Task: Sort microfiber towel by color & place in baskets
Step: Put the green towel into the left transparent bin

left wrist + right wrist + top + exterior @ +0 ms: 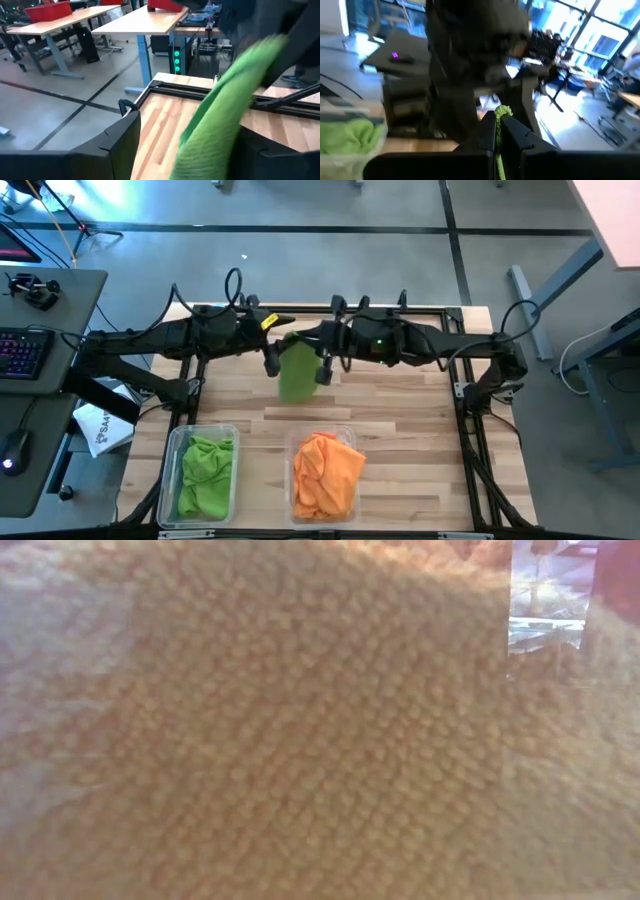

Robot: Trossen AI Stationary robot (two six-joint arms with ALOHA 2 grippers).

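One green towel point(296, 372) hangs mid-air above the surface, long axis vertical, pinched at its top corner by the right gripper point(323, 369). Left gripper point(271, 360) sits just beside it, fingers spread, released. Green tub point(203, 474) lies toward the left arm's side; orange tub point(325, 472) beside it.

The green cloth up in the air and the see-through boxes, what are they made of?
The green cloth looks like soft, fuzzy microfiber fabric: it hangs limp and matte. The boxes look like clear, shiny hard plastic, because the wood shows through their walls.
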